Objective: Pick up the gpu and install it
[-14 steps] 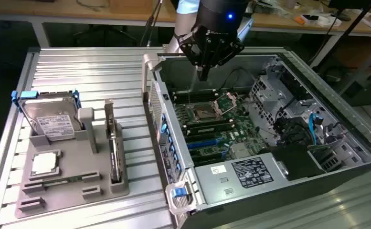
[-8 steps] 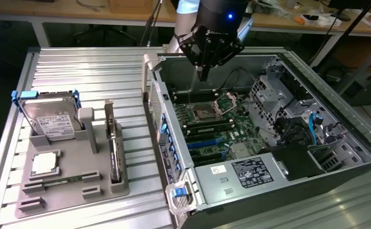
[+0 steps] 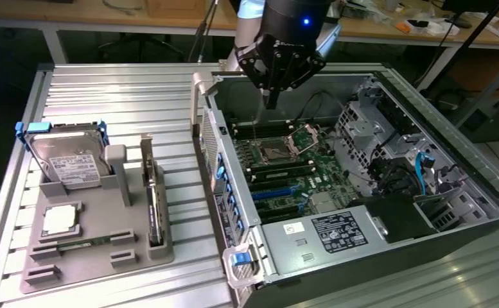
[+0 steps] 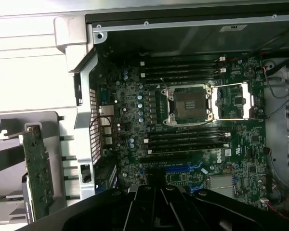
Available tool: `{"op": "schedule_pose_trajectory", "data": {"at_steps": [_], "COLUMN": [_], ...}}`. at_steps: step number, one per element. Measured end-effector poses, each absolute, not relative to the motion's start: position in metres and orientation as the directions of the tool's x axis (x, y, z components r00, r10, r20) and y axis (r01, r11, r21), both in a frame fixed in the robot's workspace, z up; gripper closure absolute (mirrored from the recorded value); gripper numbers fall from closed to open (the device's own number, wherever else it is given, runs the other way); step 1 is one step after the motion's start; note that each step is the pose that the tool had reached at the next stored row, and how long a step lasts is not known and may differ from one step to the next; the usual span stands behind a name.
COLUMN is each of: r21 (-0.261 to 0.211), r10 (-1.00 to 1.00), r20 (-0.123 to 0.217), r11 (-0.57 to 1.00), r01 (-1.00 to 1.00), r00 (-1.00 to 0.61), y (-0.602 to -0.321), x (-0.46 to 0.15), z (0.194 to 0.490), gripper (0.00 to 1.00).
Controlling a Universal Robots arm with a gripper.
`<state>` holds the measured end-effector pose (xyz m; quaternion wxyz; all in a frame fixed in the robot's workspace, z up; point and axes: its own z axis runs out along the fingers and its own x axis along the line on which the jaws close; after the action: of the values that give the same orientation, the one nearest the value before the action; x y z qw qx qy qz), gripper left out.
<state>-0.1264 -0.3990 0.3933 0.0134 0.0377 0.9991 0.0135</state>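
The gpu (image 3: 152,196) stands on its edge in a slot of the grey holder (image 3: 138,253), on the exterior view's left. The wrist view shows the gpu (image 4: 37,168) as a green board with a silver end bracket, outside the case wall. My gripper (image 3: 271,96) hangs over the open computer case (image 3: 455,192), above the far end of the motherboard (image 3: 288,170) and well apart from the gpu. Its dark fingers (image 4: 145,202) are pressed together, shut on nothing. Below them lie the processor socket and memory slots.
The holder also carries a silver hard drive (image 3: 67,160) with blue rails, a processor chip (image 3: 61,219) and a memory stick (image 3: 82,244). The case's perforated rear wall (image 3: 219,163) stands between holder and motherboard. The processor socket (image 4: 190,103) is open. Cables and drive cages (image 3: 403,173) crowd the case's right.
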Motion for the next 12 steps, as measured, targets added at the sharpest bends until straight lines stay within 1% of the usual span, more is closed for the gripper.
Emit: {"op": "schedule_pose_trajectory", "data": {"at_steps": [12], "r21": [0.028], "r10": [0.076], "r20": [-0.026], "r11": [0.997], "r01": [0.075], "r00": [-0.997], "y": [-0.3992], "x": [-0.1308], "z": [0.3933], "gripper": [0.89]}}
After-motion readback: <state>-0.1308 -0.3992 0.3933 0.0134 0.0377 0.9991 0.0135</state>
